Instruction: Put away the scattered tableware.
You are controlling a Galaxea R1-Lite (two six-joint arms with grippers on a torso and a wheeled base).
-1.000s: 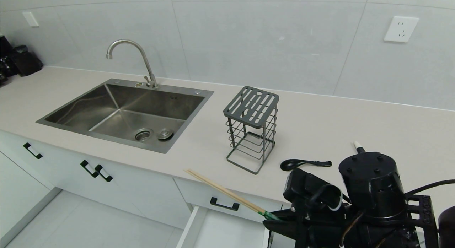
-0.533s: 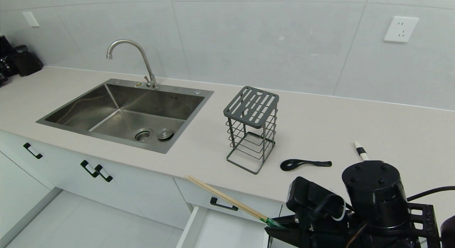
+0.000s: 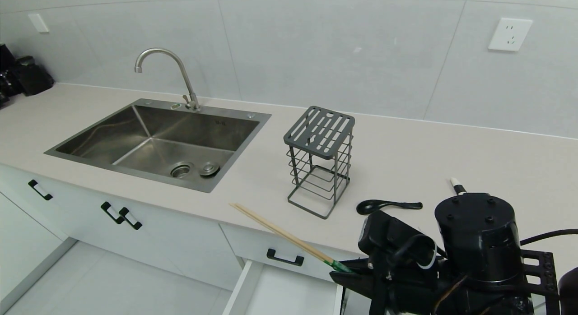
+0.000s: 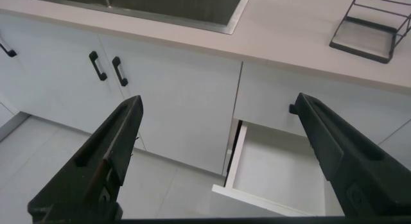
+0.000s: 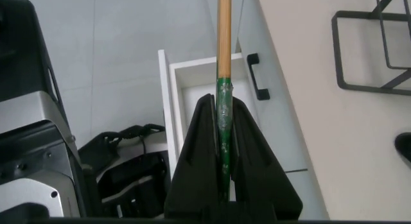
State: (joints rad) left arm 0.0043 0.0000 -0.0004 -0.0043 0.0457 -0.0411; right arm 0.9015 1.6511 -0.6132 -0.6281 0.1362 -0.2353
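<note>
Below and in front of the wire rack (image 3: 319, 161), my right gripper (image 5: 223, 112) is clamped on the chopsticks (image 3: 284, 234).
I have the pair by its green-wrapped end. The bare wooden tips slant up to the counter's (image 3: 429, 161) front edge, on the rack's sink (image 3: 194, 130) side and apart from the rack. An open drawer (image 3: 289, 292) sits beneath them. A black spoon (image 3: 388, 206) lies just beside the rack, on its side away from the sink. My left gripper (image 4: 217, 105) hangs with jaws wide apart before the cabinets (image 4: 173, 95).

You have tan bamboo chopsticks (image 3: 280, 231), green-banded at one end, a glossy black spoon (image 3: 384, 206) and a dark grey slotted wire rack (image 3: 311, 145).
</note>
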